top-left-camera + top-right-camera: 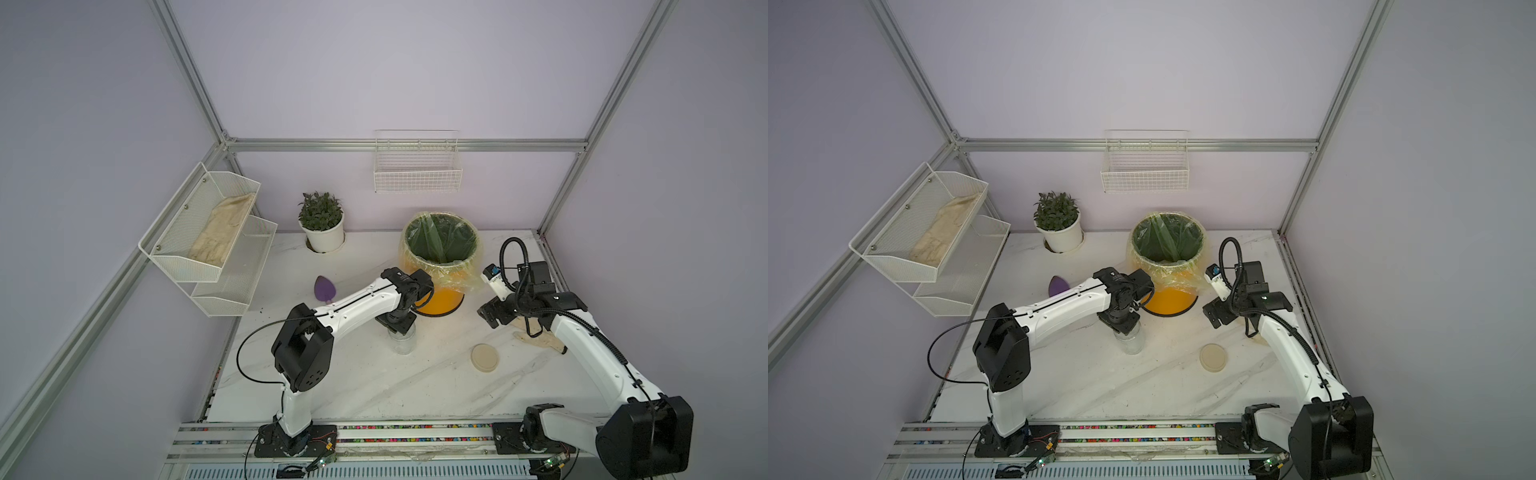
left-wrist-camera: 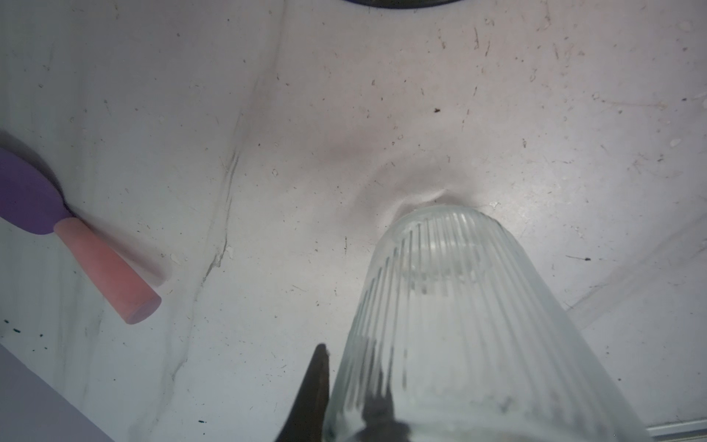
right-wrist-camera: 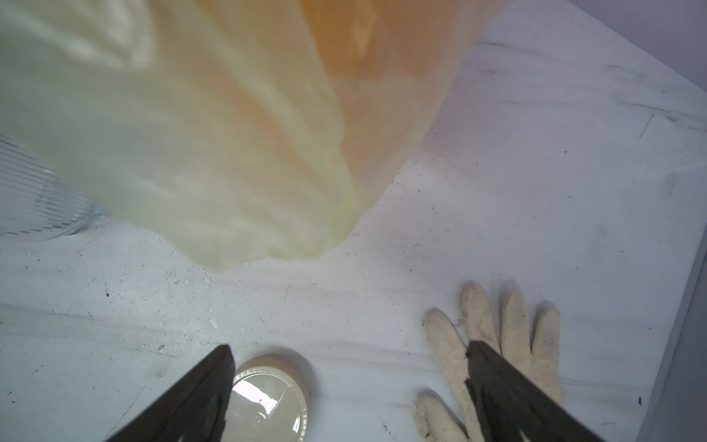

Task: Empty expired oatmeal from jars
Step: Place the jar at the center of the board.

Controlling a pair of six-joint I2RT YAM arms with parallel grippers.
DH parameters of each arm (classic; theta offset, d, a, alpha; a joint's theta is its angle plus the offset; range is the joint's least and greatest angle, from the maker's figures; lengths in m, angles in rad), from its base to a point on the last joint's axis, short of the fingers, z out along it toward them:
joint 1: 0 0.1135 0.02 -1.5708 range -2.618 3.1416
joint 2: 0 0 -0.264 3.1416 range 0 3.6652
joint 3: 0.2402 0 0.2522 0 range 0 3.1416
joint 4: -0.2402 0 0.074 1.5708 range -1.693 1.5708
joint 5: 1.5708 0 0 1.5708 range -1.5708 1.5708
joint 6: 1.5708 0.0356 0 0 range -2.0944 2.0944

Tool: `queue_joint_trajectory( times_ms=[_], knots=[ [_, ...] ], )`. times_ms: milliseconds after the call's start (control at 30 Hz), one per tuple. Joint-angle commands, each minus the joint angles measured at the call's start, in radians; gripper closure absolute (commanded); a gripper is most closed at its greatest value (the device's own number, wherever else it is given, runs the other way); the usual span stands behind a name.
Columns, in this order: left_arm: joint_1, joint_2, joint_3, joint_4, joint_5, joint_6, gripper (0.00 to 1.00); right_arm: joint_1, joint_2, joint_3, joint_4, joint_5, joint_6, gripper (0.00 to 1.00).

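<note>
Glass, ribbed and clear — jar upright, flat beige lid nearby.

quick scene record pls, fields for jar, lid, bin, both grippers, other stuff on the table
jar: upright on table, lid off, ribbed clear wall, no oatmeal visible inside
lid: flat on table, apart from jar, on the right arm's side
bin: orange, bag-lined, behind jar
left gripper: at the jar's mouth, grip unclear
right gripper: open, holding nothing, beside bin
other: purple scoop, potted plant, glove
</note>
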Motion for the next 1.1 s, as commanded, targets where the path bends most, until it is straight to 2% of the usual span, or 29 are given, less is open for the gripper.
queue_joint_trajectory(
  times_ms=[0,200,333,400,800,1067],
  knots=[
    [-0.02,0.01,0.052,-0.031,-0.054,-0.019,0.69,-0.011,0.002,0.006,-0.013,-0.033,0.025,0.03],
    [-0.024,0.029,0.048,-0.016,-0.042,-0.026,0.46,-0.016,0.013,-0.008,-0.01,-0.048,0.024,0.03],
    [-0.027,0.0,0.04,0.02,-0.04,-0.029,0.19,-0.017,0.014,-0.012,-0.007,-0.045,0.019,0.03],
    [-0.027,-0.031,0.035,0.039,-0.047,-0.029,0.02,-0.019,0.013,-0.01,-0.004,-0.044,0.017,0.03],
    [-0.025,-0.179,0.008,0.061,-0.082,-0.046,0.0,-0.021,0.035,0.011,-0.006,-0.051,0.025,0.03],
    [-0.019,-0.443,-0.122,0.204,-0.103,-0.046,0.0,-0.025,0.022,0.021,0.015,-0.054,0.054,0.03]
  ],
)
